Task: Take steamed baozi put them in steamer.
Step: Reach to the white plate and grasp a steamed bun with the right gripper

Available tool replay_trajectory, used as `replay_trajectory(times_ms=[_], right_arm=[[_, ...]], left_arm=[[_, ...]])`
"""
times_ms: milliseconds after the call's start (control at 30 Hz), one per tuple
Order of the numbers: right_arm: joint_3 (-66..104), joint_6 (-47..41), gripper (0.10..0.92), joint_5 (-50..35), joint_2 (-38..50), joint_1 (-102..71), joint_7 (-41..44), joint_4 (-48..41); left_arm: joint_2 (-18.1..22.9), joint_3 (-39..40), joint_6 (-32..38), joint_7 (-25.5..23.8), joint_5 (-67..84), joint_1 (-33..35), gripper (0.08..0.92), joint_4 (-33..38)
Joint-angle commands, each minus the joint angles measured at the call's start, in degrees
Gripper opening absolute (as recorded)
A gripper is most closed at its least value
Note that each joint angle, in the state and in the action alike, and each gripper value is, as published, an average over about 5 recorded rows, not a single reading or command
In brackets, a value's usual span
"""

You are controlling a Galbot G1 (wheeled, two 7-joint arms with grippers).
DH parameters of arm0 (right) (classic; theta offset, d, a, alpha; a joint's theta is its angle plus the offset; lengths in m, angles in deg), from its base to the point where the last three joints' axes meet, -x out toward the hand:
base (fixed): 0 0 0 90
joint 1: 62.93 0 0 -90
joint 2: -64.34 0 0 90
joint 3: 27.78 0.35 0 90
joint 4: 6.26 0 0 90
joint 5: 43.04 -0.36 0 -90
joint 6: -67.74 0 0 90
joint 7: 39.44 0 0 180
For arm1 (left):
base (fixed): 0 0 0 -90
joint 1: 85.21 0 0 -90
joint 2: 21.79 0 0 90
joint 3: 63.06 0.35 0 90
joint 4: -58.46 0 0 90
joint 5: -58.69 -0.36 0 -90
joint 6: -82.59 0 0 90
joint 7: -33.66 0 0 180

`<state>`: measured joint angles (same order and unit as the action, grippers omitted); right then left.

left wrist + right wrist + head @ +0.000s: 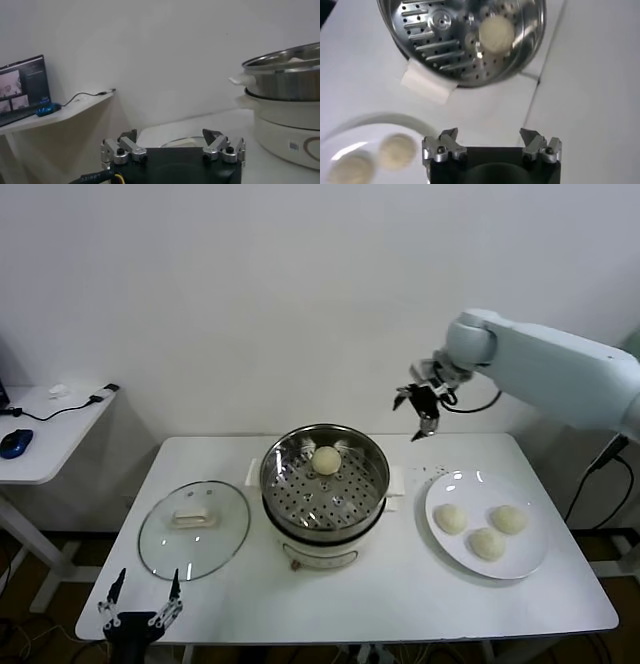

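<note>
The steamer (pixel 310 499), a shiny steel perforated basket on a cream-white pot base, stands mid-table. One steamed baozi (pixel 326 460) lies in it near the far rim. Three more baozi (pixel 487 543) rest on the white plate (pixel 470 489) at the right. My right gripper (pixel 420 406) hangs open and empty in the air behind the gap between steamer and plate. Its wrist view looks down on the basket (pixel 420 50), the bun inside (pixel 496 33) and two plate buns (pixel 397 150). My left gripper (pixel 140 604) is held well up off the table's front left edge, open and empty.
A round glass lid (pixel 193 529) with a white handle lies flat left of the steamer. A side table (pixel 50 434) with a blue mouse and a cable stands at far left. Bare tabletop (pixel 390 594) runs along the front edge. The left wrist view shows the pot's side (pixel 285 75).
</note>
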<state>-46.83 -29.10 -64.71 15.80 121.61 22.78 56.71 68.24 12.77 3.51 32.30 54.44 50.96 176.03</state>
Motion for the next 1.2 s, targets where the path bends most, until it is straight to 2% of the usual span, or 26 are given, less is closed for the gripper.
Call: replay_trajectory(times_ms=[33,167,333,767,1200], right_arm=[[0.33,-10.54,0.823,-2.20,9.32,-7.21,1.41,1.79],[5.34,-9.00,0.823,5.40,9.71,-13.62,2.56,0.39],[10.81,-8.34,0.823,9.86,7.98,-20.94,1.92,-1.49],[16.58,-6.69,0.823,14.46,2.28,-28.45,0.26,-6.87],[18.39,-6.04,0.803,15.09,-0.75,-29.28,-0.28,-10.70]], left_arm=[[0.17,0.06,0.00,0.05,-0.14,0.02,0.823,-0.20],[0.15,0.03,-0.10,-0.07,-0.42,0.16,0.823,-0.41],[0.17,-0.11,-0.25,-0.13,-0.61,0.26,0.823,-0.34],[0.62,-0.33,-0.01,-0.08,-0.84,0.61,0.823,-1.09],[0.84,-0.06,0.02,-0.47,-1.84,0.52,0.823,-1.36]])
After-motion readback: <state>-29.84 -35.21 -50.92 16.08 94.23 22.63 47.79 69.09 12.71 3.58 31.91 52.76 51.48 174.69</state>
